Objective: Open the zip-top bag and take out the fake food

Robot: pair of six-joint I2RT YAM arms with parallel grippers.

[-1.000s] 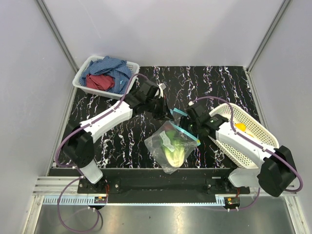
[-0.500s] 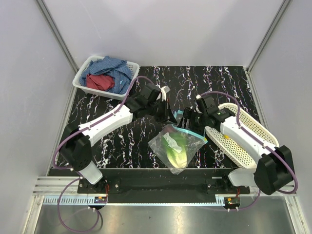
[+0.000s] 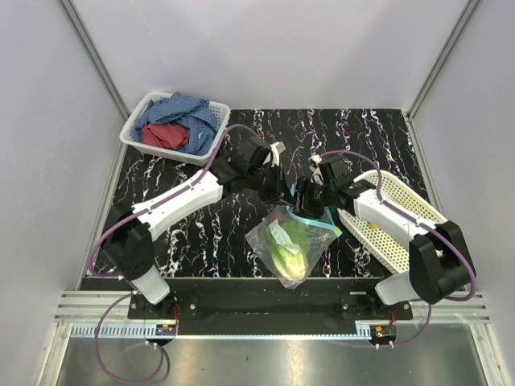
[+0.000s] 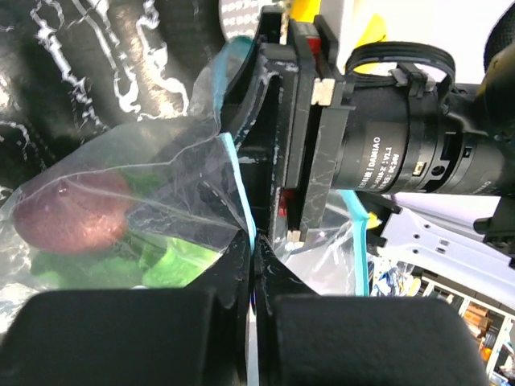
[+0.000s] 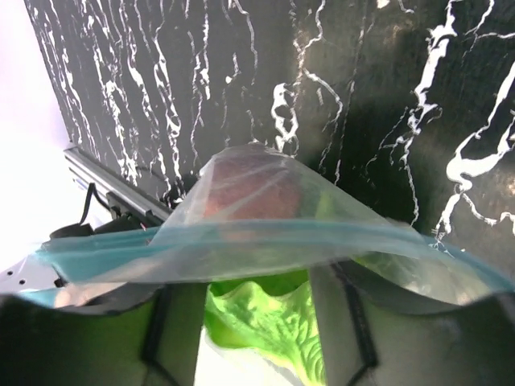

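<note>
The clear zip-top bag [image 3: 291, 245] hangs above the table near its front edge, its teal zip strip [image 5: 265, 237] spread apart at the mouth. My left gripper [image 3: 281, 190] is shut on one side of the rim; the strip runs into its closed jaws [image 4: 253, 251]. My right gripper [image 3: 309, 198] is at the mouth, opposite the left one. Its fingers [image 5: 173, 338] stand apart behind the plastic film, with the light-green lettuce [image 5: 265, 322] between them. A dark purple-red piece [image 5: 245, 197] lies deeper in the bag, also seen in the left wrist view [image 4: 72, 217].
A white perforated oval basket [image 3: 406, 211] lies at the right under the right arm; yellow bits [image 4: 372, 30] show there. A white basket [image 3: 137, 138] with blue and red cloths stands at the back left. The table's front edge is just below the bag.
My right gripper has moved back a little at the bag's mouth. My left gripper has shifted a little right with the rim. The bag has swung slightly.
</note>
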